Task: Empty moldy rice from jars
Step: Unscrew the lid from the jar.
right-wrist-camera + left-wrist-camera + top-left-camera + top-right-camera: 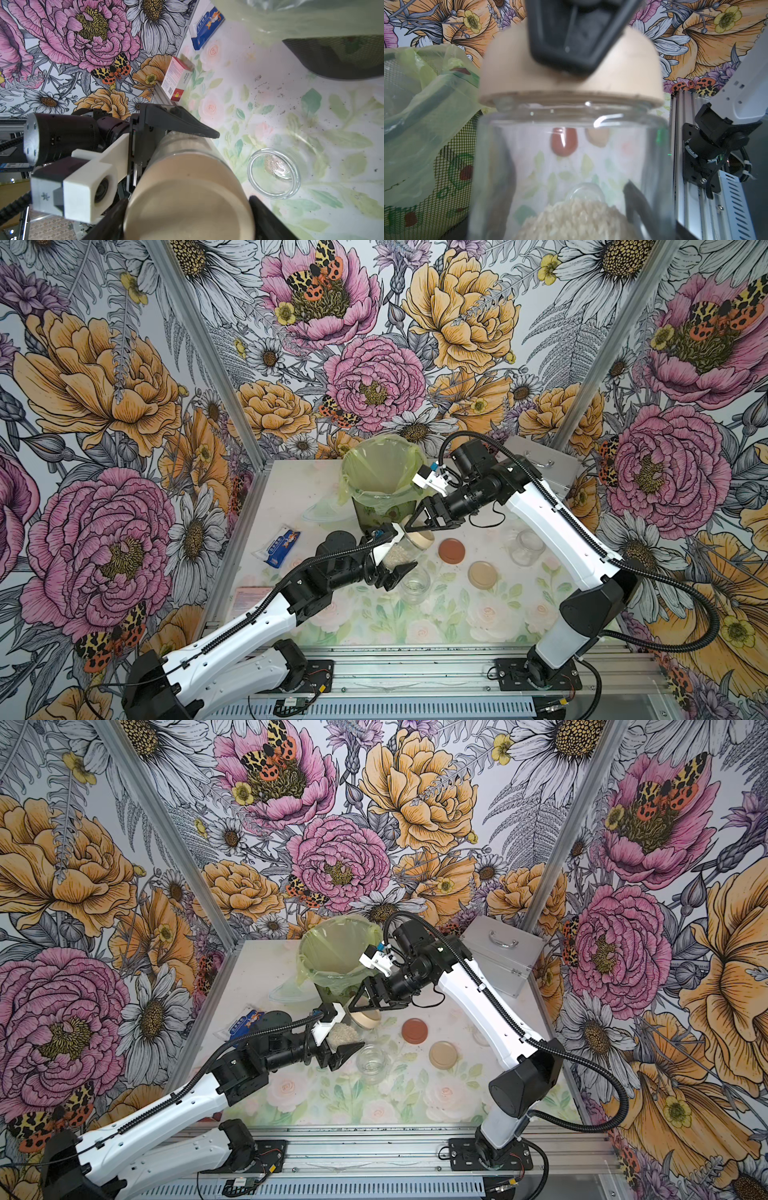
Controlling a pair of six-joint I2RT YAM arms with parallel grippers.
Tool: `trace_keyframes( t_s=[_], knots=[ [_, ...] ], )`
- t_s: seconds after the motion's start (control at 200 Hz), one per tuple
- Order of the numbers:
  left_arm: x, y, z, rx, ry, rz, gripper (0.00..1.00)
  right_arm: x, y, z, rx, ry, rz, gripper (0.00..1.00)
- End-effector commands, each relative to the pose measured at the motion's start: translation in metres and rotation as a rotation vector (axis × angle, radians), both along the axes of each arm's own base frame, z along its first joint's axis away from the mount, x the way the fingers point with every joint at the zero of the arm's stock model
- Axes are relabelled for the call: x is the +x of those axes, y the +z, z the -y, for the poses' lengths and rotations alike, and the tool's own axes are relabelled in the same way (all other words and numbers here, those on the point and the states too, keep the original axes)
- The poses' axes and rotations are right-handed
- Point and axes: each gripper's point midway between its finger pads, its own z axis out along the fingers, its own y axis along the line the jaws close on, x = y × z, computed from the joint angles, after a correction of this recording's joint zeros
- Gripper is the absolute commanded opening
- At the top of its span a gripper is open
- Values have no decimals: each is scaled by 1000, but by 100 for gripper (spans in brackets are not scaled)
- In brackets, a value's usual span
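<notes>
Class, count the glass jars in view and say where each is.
3. The capped jar is in the left end effector, right end effector on its beige lid. The central open jar stands beside it; the outer open jar stands by the right arm.

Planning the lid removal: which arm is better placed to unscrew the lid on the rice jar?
Right. The right gripper clamps the beige lid from both sides, while the left gripper is occupied holding the jar by its body.
</notes>
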Motion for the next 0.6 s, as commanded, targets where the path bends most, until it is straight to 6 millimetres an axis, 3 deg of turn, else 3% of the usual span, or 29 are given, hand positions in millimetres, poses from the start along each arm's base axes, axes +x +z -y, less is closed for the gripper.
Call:
trace_keyframes(
  t_s=[0.0,0.32,0.595],
  knots=[
    [-16,85,7,-199,-98,165,0,32,2,0,22,-28,169,68],
    [-11,83,4,-189,-79,163,0,55,17,12,80,-83,156,67],
    [-6,83,3,-185,-58,169,0,76,15,31,56,-167,154,65]
  ],
)
